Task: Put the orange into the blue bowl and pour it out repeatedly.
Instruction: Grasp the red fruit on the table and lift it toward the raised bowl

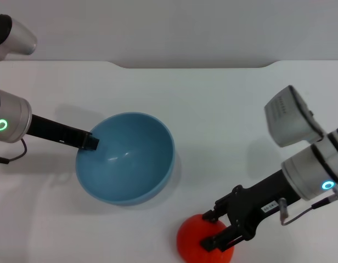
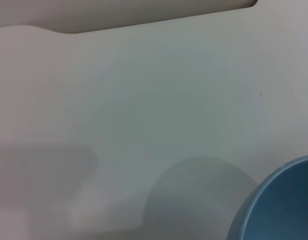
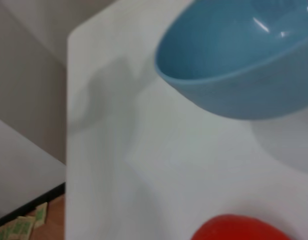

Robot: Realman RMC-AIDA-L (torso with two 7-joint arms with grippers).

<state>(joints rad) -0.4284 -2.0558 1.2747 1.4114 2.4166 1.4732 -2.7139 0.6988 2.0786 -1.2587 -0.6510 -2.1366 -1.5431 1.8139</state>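
Right claw (image 1: 218,230) was open around the orange (image 1: 197,241) near the desk's (image 1: 224,109) front edge; left claw (image 1: 92,141) was clamped on the tilted blue bowl's (image 1: 130,159) rim.

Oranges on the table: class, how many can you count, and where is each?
1. The orange sits at the table's near edge, right of the blue bowl, with the right gripper around it. None visible inside the bowl.

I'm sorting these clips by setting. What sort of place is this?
Probably a lab or test bench, not a kitchen: a plain white table against a blank wall, holding only the blue bowl and the orange, worked by the left gripper and right gripper.
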